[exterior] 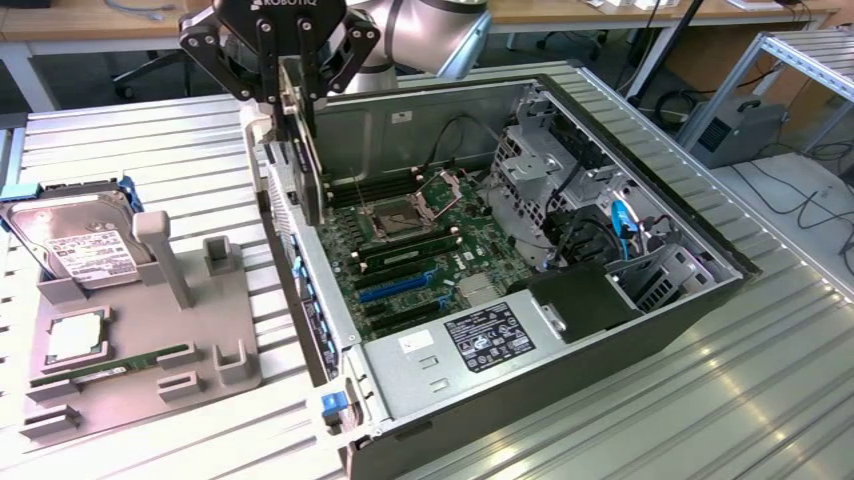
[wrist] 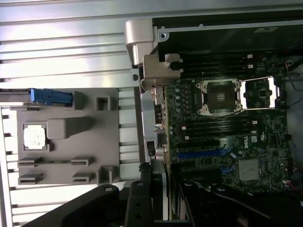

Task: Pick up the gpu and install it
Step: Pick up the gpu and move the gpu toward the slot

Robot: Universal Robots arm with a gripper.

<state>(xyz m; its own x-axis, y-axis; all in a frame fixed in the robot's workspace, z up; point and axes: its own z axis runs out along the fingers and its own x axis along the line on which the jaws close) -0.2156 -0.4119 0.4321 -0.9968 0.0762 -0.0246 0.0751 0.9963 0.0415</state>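
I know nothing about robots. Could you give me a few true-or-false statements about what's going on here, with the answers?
1. The gripper holds the gpu on edge over the rim of the open computer case. True.
2. The hard drive sits inside the case. False: it stands in the grey holder on the exterior view's left.
3. A green memory stick lies in that holder. True.
4. The gpu is plugged into the motherboard. False: the card hangs from the gripper, and the blue slot is bare.
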